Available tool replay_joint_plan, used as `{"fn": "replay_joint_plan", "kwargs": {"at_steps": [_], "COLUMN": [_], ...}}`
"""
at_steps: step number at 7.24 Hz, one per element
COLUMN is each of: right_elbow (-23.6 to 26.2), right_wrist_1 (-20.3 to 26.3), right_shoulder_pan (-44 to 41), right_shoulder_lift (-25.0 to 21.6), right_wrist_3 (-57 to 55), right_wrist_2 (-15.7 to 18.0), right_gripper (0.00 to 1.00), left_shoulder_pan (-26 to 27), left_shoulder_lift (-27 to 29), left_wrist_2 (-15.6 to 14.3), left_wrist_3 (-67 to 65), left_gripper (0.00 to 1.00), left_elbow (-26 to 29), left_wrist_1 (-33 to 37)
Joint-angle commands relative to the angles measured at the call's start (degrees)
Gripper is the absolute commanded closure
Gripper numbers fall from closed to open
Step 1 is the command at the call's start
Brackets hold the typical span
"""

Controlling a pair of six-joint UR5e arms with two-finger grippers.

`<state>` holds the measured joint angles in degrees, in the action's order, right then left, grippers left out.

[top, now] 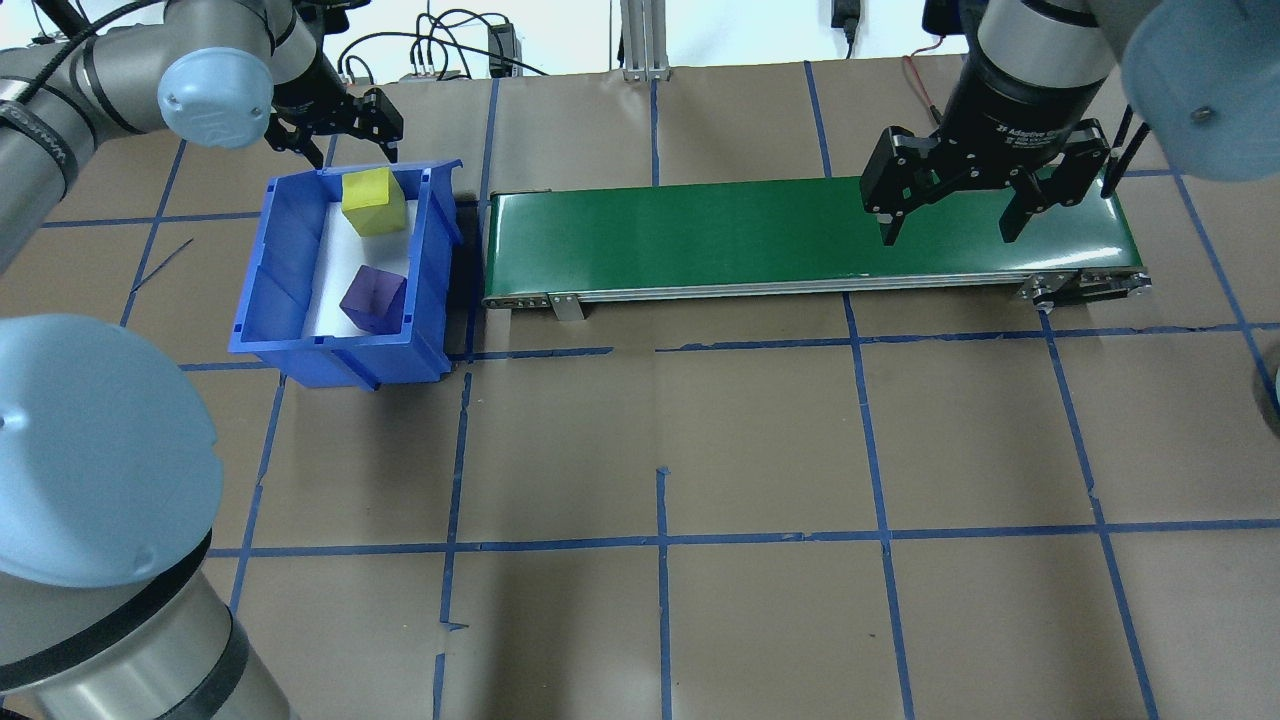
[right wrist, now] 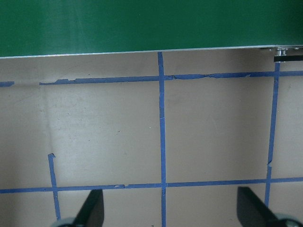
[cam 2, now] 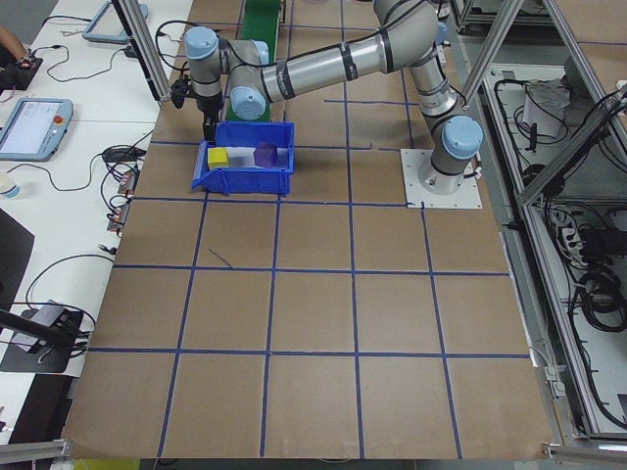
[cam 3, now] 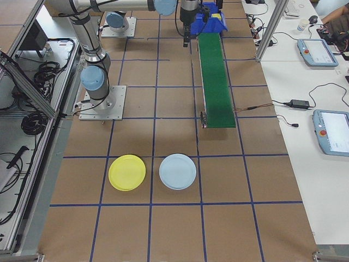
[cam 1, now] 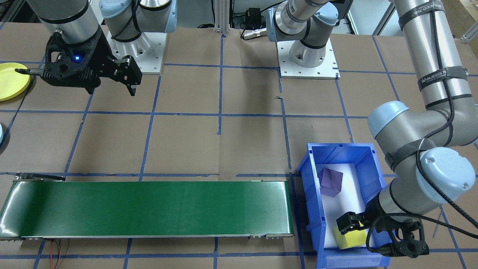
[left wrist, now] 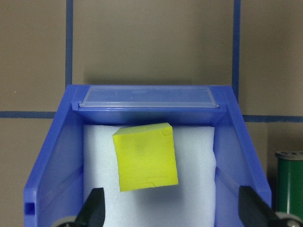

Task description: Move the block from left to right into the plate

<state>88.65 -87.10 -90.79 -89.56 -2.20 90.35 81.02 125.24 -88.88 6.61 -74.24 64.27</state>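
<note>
A yellow block (top: 373,200) lies on white foam at the far end of a blue bin (top: 285,260), and a purple block (top: 372,297) lies nearer me in the same bin. My left gripper (top: 335,145) hangs open over the bin's far end. In the left wrist view its fingers (left wrist: 93,208) stand wide to either side of the yellow block (left wrist: 145,156), above it and not touching. My right gripper (top: 950,215) hovers open and empty over the table on my side of the green conveyor belt (top: 700,235). The yellow plate (cam 3: 127,172) sits on the table further to my right.
A light blue plate (cam 3: 177,171) lies beside the yellow one. The belt (cam 1: 149,207) runs from the bin (cam 1: 310,179) toward the plates. Both arm bases (cam 1: 308,61) stand at the table's back edge. Brown table surface with a blue tape grid lies in front of the belt.
</note>
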Motion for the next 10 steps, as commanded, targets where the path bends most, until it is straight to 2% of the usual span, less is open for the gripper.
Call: {"fn": "replay_joint_plan", "kwargs": {"at_steps": [1, 3, 4, 5, 6, 8, 10], "right_elbow": [0.0, 0.0, 0.0, 0.0, 0.0, 0.0, 0.0], "right_wrist_1": [0.0, 0.0, 0.0, 0.0, 0.0, 0.0, 0.0], "right_shoulder_pan": [0.0, 0.0, 0.0, 0.0, 0.0, 0.0, 0.0], "right_shoulder_lift": [0.0, 0.0, 0.0, 0.0, 0.0, 0.0, 0.0], "right_wrist_3": [0.0, -0.1, -0.1, -0.1, -0.1, -0.1, -0.1], "right_wrist_2": [0.0, 0.0, 0.0, 0.0, -0.1, -0.1, -0.1], "right_gripper": [0.0, 0.0, 0.0, 0.0, 0.0, 0.0, 0.0], "left_shoulder_pan": [-0.3, -0.3, -0.2, -0.3, -0.2, -0.2, -0.1], "left_shoulder_lift": [2.5, 3.4, 3.6, 3.6, 3.3, 0.0, -5.3], "left_wrist_2": [-0.1, -0.1, -0.2, -0.2, -0.2, -0.1, 0.5], "left_wrist_3": [0.0, 0.1, 0.2, 1.6, 1.8, 2.9, 3.1], "left_gripper": [0.0, 0.01, 0.13, 0.38, 0.59, 0.59, 0.59], "left_elbow": [-2.6, -2.8, -2.9, -3.2, -4.2, -2.1, 2.4], "left_wrist_1": [-6.5, -6.9, -7.0, -6.9, -7.0, -5.2, 4.5]}}
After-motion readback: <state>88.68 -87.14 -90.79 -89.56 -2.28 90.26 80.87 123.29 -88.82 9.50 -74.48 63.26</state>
